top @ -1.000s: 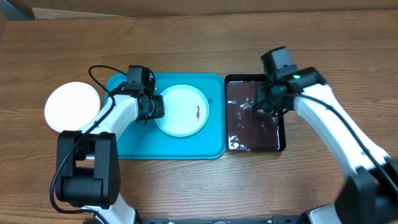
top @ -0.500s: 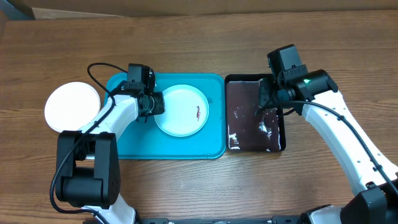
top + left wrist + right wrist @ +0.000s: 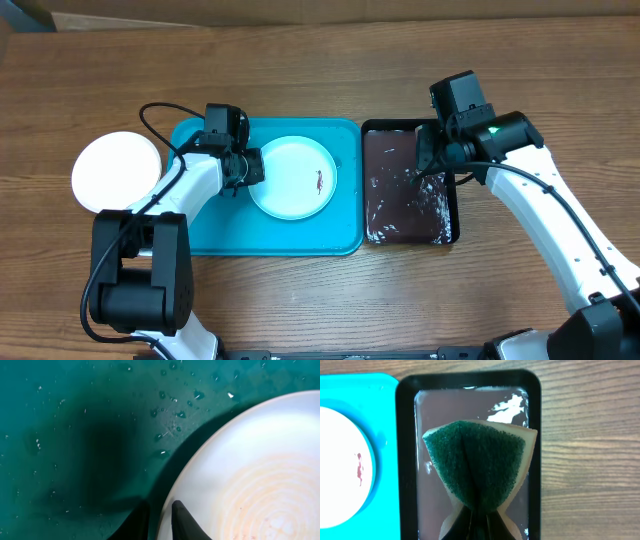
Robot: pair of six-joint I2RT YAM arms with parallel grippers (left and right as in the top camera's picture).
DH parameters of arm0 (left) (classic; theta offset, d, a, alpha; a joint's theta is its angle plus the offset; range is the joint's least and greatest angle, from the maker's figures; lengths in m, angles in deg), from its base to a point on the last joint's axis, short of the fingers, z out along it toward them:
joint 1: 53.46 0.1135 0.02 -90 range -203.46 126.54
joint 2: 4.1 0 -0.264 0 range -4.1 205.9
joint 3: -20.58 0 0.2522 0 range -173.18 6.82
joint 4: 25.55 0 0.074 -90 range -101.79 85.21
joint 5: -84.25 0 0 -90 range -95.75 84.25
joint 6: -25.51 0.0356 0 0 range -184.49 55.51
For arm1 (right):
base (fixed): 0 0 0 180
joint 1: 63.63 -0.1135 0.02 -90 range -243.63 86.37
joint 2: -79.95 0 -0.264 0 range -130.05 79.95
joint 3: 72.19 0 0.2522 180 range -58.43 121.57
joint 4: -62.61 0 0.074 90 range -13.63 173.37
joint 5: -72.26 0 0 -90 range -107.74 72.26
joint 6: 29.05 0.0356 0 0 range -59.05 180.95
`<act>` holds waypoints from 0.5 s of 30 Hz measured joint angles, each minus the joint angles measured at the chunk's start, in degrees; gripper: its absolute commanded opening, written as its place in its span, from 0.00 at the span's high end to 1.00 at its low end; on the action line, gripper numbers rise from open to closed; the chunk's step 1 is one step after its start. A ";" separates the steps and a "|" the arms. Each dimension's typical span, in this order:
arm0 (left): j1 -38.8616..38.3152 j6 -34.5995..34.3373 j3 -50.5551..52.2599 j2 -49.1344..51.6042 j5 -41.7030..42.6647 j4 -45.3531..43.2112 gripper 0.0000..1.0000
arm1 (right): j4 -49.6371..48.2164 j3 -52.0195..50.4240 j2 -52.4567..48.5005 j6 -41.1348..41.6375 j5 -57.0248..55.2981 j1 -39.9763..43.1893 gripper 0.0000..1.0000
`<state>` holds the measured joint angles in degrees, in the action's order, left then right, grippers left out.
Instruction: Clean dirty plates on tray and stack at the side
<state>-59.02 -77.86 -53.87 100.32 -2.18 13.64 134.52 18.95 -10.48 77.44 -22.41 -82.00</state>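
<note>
A white plate (image 3: 293, 177) with a small red stain lies on the turquoise tray (image 3: 200, 225). My left gripper (image 3: 246, 170) is closing on the plate's left rim; in the left wrist view its fingers (image 3: 159, 519) straddle the pale rim (image 3: 240, 475) above the wet tray (image 3: 75, 435). Another white plate (image 3: 116, 170) sits on the table left of the tray. My right gripper (image 3: 425, 165) is shut on the green sponge (image 3: 477, 462), pinched and folded, above the black tray (image 3: 536, 450). The stained plate shows at the left in the right wrist view (image 3: 342, 467).
The black tray (image 3: 410, 185) holds foamy water and stands right of the turquoise tray. The wooden table (image 3: 320, 60) surrounds both. A cable loops near the left arm (image 3: 150, 115).
My right gripper rose a little higher above the black tray, carrying the sponge. The left gripper and plate have stayed put.
</note>
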 measured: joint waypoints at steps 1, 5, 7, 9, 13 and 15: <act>0.00 0.00 0.26 0.00 0.02 0.00 0.81 | 0.20 0.35 0.00 -0.02 0.02 0.00 0.96; 0.00 0.00 0.61 0.00 -0.04 -0.24 0.86 | -0.48 1.22 0.24 -0.04 0.39 0.00 0.96; 0.00 0.00 0.61 0.00 -0.17 -0.31 0.95 | -0.72 1.22 0.85 -0.11 0.42 0.02 0.96; 0.00 -0.13 0.61 0.00 -0.09 -0.42 0.96 | -1.60 1.22 1.99 -0.59 0.39 -0.02 0.96; -0.04 -0.28 0.61 0.00 -0.11 -0.87 0.96 | -3.87 1.29 5.86 -1.84 -1.01 -0.81 0.96; -0.04 -0.46 0.61 0.00 -0.07 -0.87 0.96 | -4.61 1.31 7.41 -2.21 -2.21 -1.88 0.96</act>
<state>-59.07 -78.32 -53.26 100.32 -2.24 12.77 129.91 20.26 -3.07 75.23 -24.61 -83.88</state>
